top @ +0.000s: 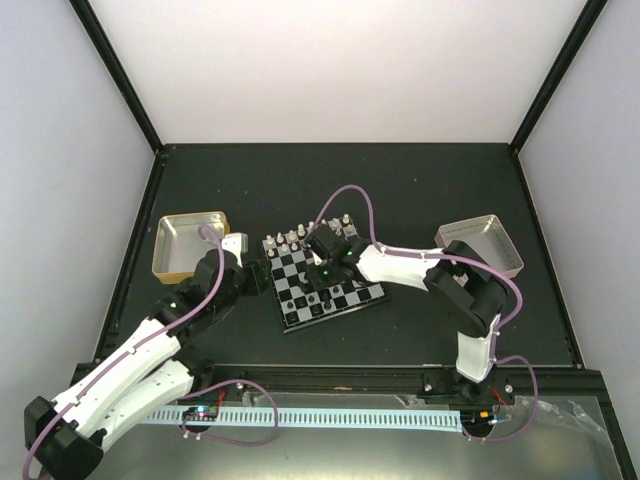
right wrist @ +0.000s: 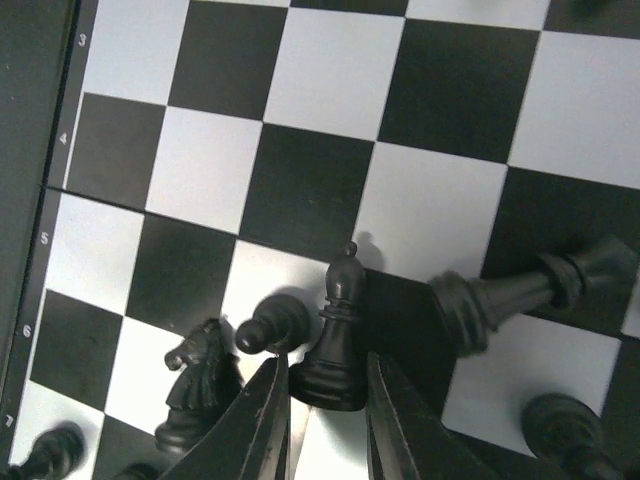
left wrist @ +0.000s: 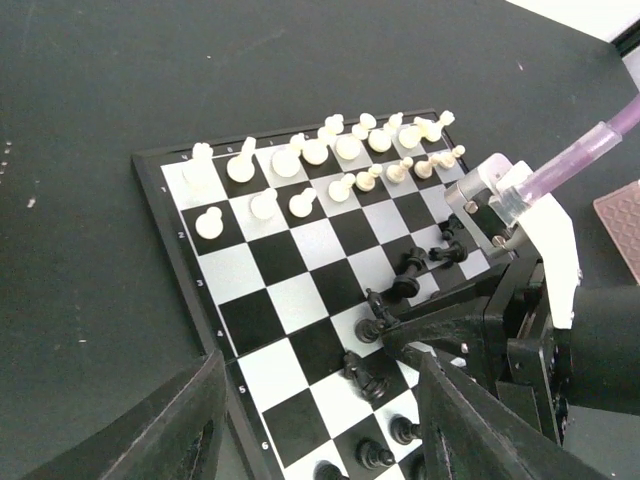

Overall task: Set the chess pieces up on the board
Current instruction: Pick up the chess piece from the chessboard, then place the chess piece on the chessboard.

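right jaws are clamped on the base of a black bishop (right wrist: 338, 325) lying on the board (right wrist: 330, 70), left jaws sit wide open by the board's edge

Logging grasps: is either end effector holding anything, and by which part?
Right end effector pinches the black bishop at its base; left end effector holds nothing.

Board (right wrist: 300, 190) centre free, pawn (right wrist: 272, 325), knight (right wrist: 200, 385) beside bishop (right wrist: 338, 330)
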{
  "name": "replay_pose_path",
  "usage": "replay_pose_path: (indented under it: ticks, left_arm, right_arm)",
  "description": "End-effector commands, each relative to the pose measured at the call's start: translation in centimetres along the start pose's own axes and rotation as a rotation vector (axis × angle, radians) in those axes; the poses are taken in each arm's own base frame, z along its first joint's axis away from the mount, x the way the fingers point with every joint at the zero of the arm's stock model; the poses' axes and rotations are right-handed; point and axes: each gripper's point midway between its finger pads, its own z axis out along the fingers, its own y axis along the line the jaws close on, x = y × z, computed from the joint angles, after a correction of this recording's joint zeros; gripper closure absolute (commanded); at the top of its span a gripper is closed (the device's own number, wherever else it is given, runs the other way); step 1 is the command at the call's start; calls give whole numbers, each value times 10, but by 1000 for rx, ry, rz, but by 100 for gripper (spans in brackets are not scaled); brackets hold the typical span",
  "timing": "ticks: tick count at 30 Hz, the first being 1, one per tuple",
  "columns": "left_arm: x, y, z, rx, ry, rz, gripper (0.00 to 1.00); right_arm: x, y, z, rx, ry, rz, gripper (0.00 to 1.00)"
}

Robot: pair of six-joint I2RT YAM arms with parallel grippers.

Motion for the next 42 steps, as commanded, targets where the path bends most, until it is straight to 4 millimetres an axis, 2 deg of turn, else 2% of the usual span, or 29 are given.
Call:
replay_pose_path:
  ticks: [1, 7, 11, 19, 26, 29, 33, 42]
  left_arm:
    - [-1, -9, 4, 55, 8, -24, 45]
    - [-2, -24, 3, 136, 28, -54, 42]
    - [-4, -43, 1, 237, 55, -74, 40]
    - [-15, -82, -14, 481, 106, -131, 35]
    - [-20, -109, -27, 661, 178, -146, 34]
    - [-19, -113, -27, 674, 207, -138, 42]
    - [-15, -112, -26, 659, 238, -114, 61]
    - [-14, -117, -24, 688, 263, -94, 98]
  right_arm:
    - [-22, 2, -20, -11, -151, -46, 86]
    - [-45, 18, -50, -107, -341, -150, 86]
    - [-54, 31, -71, -179, -446, -199, 86]
    - [-39, 72, -129, -438, -606, -365, 86]
    - [-23, 92, -155, -575, -644, -461, 85]
    - [-22, 94, -165, -591, -669, -474, 85]
    - [-22, 95, -173, -597, -688, -483, 85]
    - [-20, 93, -171, -588, -670, -470, 83]
